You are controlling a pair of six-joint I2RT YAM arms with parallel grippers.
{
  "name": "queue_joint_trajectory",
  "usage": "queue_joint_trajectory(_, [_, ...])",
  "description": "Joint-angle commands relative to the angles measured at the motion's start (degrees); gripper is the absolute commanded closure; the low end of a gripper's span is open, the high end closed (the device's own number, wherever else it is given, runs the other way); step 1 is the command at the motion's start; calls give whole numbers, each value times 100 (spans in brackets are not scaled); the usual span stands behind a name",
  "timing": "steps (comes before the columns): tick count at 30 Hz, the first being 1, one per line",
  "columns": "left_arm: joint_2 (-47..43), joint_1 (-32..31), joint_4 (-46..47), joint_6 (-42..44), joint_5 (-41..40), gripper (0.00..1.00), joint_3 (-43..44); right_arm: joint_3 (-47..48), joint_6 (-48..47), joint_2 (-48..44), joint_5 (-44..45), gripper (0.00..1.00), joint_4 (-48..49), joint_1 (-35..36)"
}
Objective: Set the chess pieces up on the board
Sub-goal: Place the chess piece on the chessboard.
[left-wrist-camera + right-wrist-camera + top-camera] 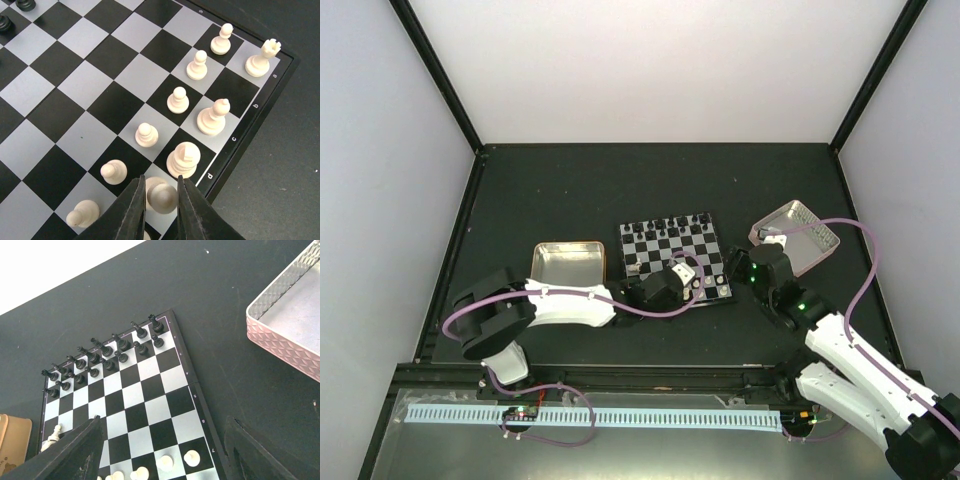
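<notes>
Board [650, 250] is lying mid-table, square, turned slightly off the table's edge, its lettered side facing the arms. Black pieces [107, 355] are standing upright in two rows along the far side. Cream pieces [214, 117] are standing along the near side, long axes vertical. The rook [262, 57] is sitting in the corner on a, and a line of pawns [178, 100] is running parallel one rank in.

Left gripper [160, 184] is reaching down over the board's near-right part. Its fingers [131, 215] are flanking a shadowed cream piece [162, 197] that is standing on the back rank beside the tall piece on d. The jaws are sitting narrow, and from this angle I cannot tell whether the pads are pressing or just clear.

Right gripper [757, 268] is hovering between the board and the pink tray [798, 235], jaws spread wide, nothing between them. Gold tin [568, 265] is sitting just left of the board.
</notes>
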Motion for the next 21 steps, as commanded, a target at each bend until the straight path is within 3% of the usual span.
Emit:
queue_joint_trajectory(1, [71, -47, 1, 71, -115, 80, 223, -11, 46, -29, 21, 33, 92, -50])
queue_joint_trajectory(11, [-96, -47, -83, 46, -127, 78, 242, 8, 55, -107, -13, 33, 66, -56])
queue_joint_trajectory(21, [-824, 128, -559, -173, -213, 72, 349, 48, -96, -45, -404, 33, 150, -56])
